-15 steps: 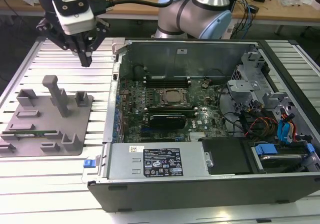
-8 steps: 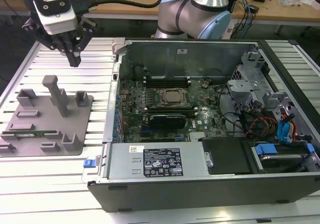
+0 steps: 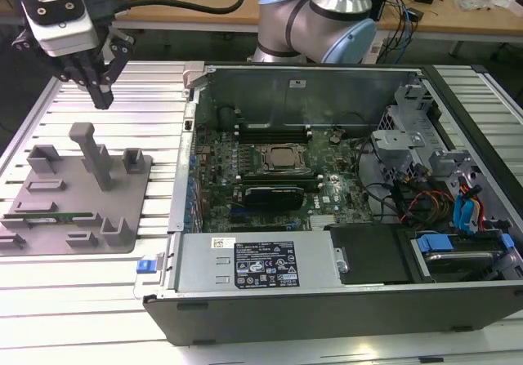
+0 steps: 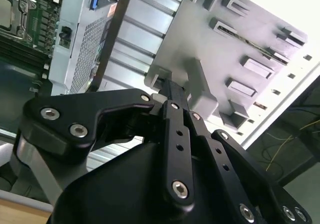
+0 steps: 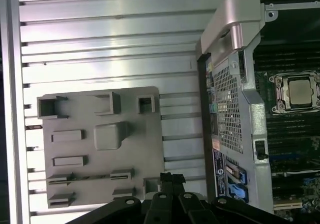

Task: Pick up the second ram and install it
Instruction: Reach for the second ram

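Note:
The second ram (image 3: 67, 215) is a thin green stick lying on edge between grey blocks at the near side of the grey fixture plate (image 3: 49, 234), on the exterior view's left. Both wrist views show it as a narrow strip (image 5: 90, 177) (image 4: 256, 44) held between two blocks. My gripper (image 3: 102, 97) hangs well above the plate's far edge, beyond the tall grey post (image 3: 91, 151). Its black fingers (image 5: 172, 178) are shut together with nothing between them.
The open computer case (image 3: 245, 263) stands to the exterior view's right of the plate, with the motherboard's processor socket (image 3: 283, 159) and dark memory slots (image 3: 270, 128) inside. Everything rests on a ribbed aluminium table (image 3: 155, 120). Cables and drive bays fill the case's right end.

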You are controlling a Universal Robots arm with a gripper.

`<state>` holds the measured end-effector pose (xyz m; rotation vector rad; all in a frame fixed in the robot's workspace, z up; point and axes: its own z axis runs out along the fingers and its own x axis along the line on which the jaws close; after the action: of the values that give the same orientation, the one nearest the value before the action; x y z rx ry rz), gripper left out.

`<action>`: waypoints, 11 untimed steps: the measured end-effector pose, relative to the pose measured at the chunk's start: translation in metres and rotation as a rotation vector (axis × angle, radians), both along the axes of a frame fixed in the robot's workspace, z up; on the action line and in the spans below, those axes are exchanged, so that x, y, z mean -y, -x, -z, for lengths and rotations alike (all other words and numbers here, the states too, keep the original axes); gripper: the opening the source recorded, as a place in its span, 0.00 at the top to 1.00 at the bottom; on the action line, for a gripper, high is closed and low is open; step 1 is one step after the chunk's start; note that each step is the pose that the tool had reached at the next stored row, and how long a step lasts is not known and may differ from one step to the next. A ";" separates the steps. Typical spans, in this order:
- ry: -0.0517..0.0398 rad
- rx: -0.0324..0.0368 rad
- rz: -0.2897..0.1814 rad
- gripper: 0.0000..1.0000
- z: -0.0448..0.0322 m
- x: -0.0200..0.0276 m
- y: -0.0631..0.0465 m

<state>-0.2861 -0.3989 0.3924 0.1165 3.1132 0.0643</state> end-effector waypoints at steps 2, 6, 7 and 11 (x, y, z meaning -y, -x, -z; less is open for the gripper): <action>0.0000 -0.0001 0.000 0.92 0.0001 0.0000 0.007; 0.0000 0.0000 0.000 0.92 0.0003 0.0000 0.017; 0.0001 -0.0001 0.000 0.92 0.0003 0.0000 0.021; 0.0001 -0.0002 0.000 0.92 0.0004 0.0000 0.033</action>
<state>-0.3188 -0.3989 0.3920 0.1164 3.1134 0.0641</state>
